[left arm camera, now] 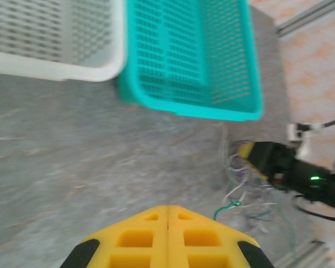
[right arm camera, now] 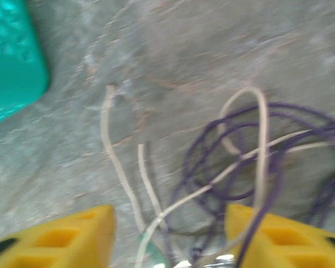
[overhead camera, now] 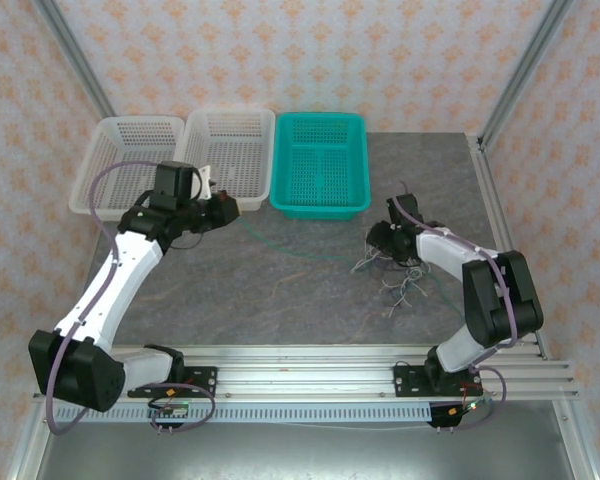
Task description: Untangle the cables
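Green cable [overhead camera: 290, 250] is stretching toward the clenched left end effector [left arm camera: 167, 209] while the released right end effector [right arm camera: 170, 211] is straddling the purple cable [right arm camera: 276, 162] and whitish cable [right arm camera: 261, 139], both unsorted.

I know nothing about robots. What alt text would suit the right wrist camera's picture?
The right claw holds its two yellow fingers apart over a loose tangle of purple and whitish cables lying on a grey table. The corner of a teal basket sits at the upper left, and the whole picture is blurred.
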